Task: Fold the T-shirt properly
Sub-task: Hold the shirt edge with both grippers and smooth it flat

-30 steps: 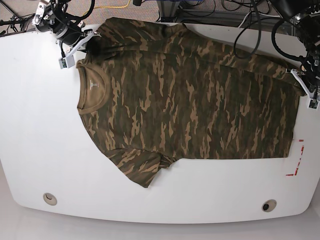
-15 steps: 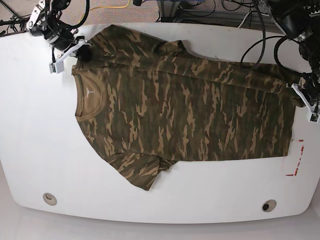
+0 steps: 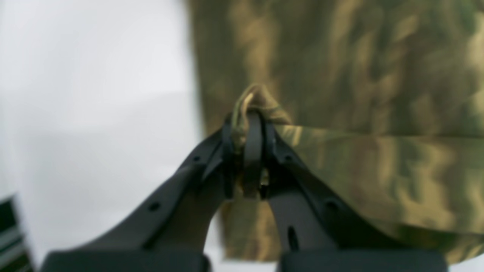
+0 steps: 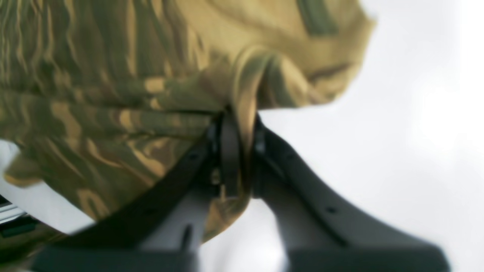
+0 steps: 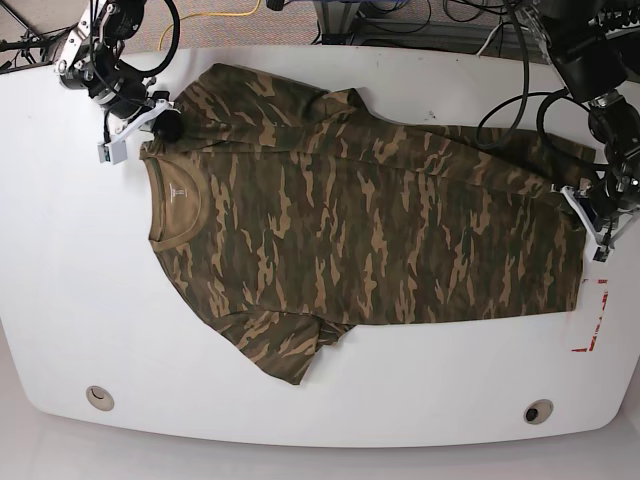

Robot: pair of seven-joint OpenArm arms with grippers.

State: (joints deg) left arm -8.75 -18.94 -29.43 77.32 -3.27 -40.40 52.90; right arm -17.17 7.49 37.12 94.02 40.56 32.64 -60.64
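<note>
Two pinches fold one long side of the T-shirt [image 5: 370, 220] over on the tabletop [image 5: 70, 290]: left fingers [image 3: 247, 124] clamp the hem at three o'clock, right fingers [image 4: 236, 124] the shoulder at ten.

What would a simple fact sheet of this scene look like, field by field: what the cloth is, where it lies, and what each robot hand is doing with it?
item: T-shirt, camouflage, short-sleeved
position: spread mostly flat on the white table, collar toward the base view's left
collar: tan lining with a small label
left gripper: shut on a pinch of cloth at the hem end
right gripper: cloth pinched between its fingers, near the shoulder by the collar
table marks: red tape lines beside the hem
fold state: one long side being folded over
</note>
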